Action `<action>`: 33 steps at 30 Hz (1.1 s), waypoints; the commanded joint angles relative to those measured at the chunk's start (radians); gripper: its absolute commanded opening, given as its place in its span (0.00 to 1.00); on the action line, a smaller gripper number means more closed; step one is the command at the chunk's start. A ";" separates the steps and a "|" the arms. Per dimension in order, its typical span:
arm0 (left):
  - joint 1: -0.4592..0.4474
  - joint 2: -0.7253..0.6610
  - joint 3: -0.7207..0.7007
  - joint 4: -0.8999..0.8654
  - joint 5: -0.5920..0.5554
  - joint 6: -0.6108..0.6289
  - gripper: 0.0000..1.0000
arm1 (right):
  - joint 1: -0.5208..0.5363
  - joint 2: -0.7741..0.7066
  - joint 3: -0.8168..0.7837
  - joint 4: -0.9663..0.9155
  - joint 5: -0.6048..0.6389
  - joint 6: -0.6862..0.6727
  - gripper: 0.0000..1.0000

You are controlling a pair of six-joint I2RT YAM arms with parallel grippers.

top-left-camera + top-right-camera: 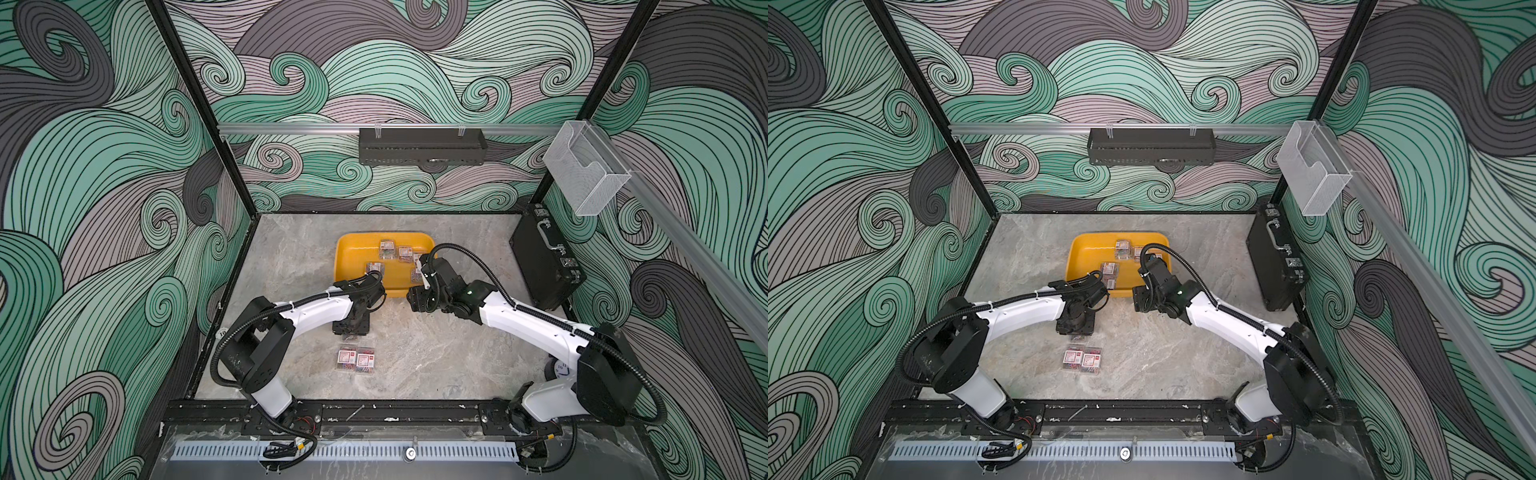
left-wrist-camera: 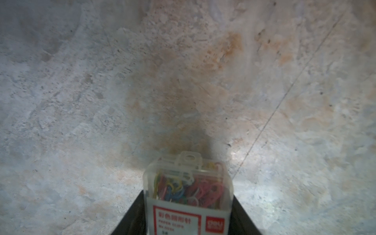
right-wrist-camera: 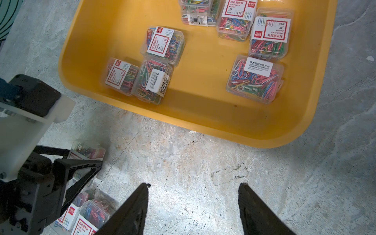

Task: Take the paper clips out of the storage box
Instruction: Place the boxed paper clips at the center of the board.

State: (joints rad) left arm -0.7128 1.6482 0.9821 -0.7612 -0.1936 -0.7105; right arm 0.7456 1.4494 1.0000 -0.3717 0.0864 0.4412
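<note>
Closest to the lens in the left wrist view is one clear box of paper clips (image 2: 187, 183), its white-and-red label facing us. It is clamped between the black fingers (image 2: 134, 219) of the left gripper (image 2: 188, 196) above the bare marbled table (image 2: 81, 81). We cannot tell whether its lower edge touches the surface. In both top views this gripper sits on the near side of the yellow storage box (image 1: 353, 257), just beyond two loose clip boxes (image 1: 355, 360) lying side by side on the table. The right gripper (image 3: 194, 185) is spread wide with nothing between its fingers, poised over the table just short of the storage box's near rim. In the right wrist view we count eight boxes in the tray (image 3: 162, 45): three touching in one cluster, the other five grouped apart from them, some label up, some barcode up. A black briefcase (image 1: 544, 266) stands against the right wall, well apart from both grippers.
</note>
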 commanded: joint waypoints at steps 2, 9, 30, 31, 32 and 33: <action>-0.014 0.028 0.030 -0.001 -0.014 0.012 0.42 | -0.006 -0.020 0.006 -0.021 0.008 -0.001 0.70; -0.018 0.044 0.024 -0.004 -0.022 0.020 0.41 | -0.006 -0.028 0.002 -0.027 0.013 -0.002 0.70; -0.026 0.056 0.032 -0.024 -0.050 0.014 0.54 | -0.006 -0.035 -0.003 -0.026 0.014 0.002 0.70; -0.026 0.052 0.031 -0.024 -0.049 0.012 0.55 | -0.005 -0.034 -0.003 -0.026 0.014 0.002 0.70; -0.025 0.048 0.033 -0.024 -0.052 0.012 0.56 | -0.006 -0.034 -0.004 -0.026 0.014 0.002 0.70; -0.026 0.043 0.030 -0.024 -0.052 0.012 0.58 | -0.006 -0.033 -0.004 -0.027 0.014 0.002 0.70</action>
State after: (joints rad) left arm -0.7303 1.6939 0.9825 -0.7578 -0.2203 -0.6968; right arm 0.7456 1.4395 1.0000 -0.3786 0.0872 0.4416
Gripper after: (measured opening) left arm 0.565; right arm 0.703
